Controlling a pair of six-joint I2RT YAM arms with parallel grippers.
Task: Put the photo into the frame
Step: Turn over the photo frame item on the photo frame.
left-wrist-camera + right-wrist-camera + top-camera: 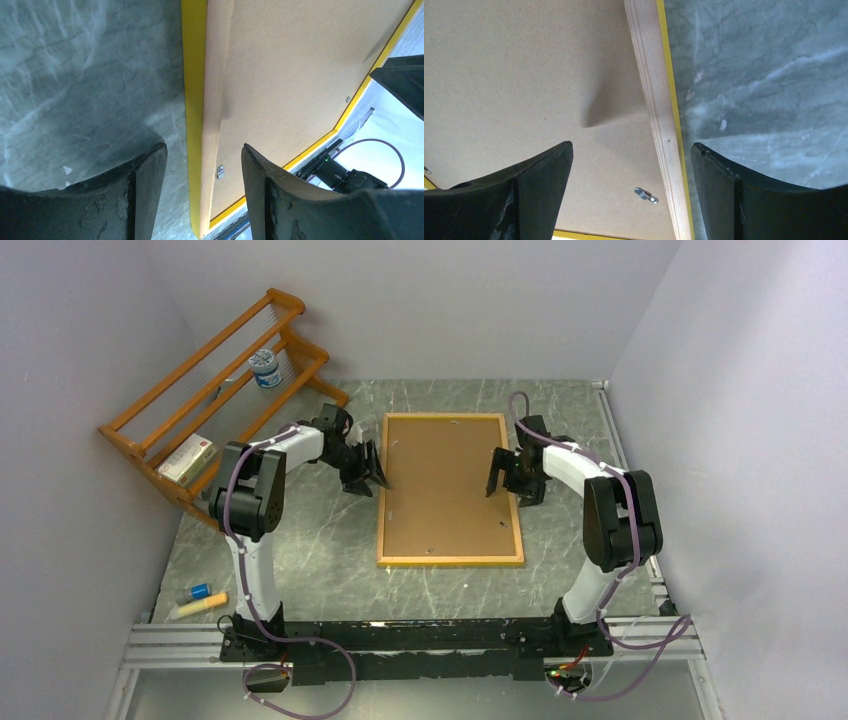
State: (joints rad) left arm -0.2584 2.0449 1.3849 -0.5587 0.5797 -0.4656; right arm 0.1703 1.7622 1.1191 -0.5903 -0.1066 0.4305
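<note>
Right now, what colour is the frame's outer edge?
Bright yellow on the frame; clearest in left wrist view.

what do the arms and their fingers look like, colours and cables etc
The left arm and right arm have white links with chunky black joint housings, on a black base rail. A purple cable loops along each. The fingers are matte black, wedge-shaped and scuffed.

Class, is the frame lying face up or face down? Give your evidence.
Face down. The frame shows its bare wood back, with the brown backing panel and metal clips uppermost.
</note>
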